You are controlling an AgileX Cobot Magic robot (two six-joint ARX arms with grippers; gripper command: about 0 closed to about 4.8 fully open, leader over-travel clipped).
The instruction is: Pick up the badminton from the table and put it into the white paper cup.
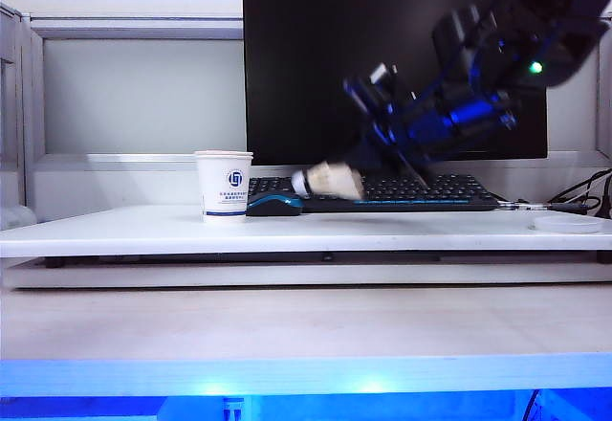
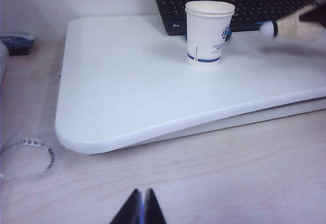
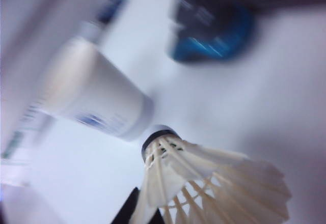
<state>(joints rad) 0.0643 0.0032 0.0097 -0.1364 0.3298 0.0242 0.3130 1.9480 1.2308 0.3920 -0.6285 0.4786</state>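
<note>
The badminton [image 1: 327, 181] hangs just above the table [image 1: 287, 234], cork tip toward the white paper cup [image 1: 224, 186], and is a short way to the right of it. My right gripper [image 1: 371, 165] reaches down from the upper right and is shut on its feather skirt. In the right wrist view, black fingers [image 3: 133, 211] pinch the feathers of the badminton [image 3: 204, 178], with the cup [image 3: 97, 99] beyond its dark band. The left wrist view shows the upright cup [image 2: 209, 32], the badminton [image 2: 285, 26] beside it, and my left gripper [image 2: 143, 196] shut and empty over the wooden desk.
A black-and-blue mouse [image 1: 274, 205] lies right beside the cup, under the badminton's tip. A black keyboard [image 1: 421, 189] and a dark monitor [image 1: 382, 67] stand behind. A round white lid [image 1: 569, 223] lies at the table's far right. The table's thick front edge [image 2: 153, 132] overhangs the desk.
</note>
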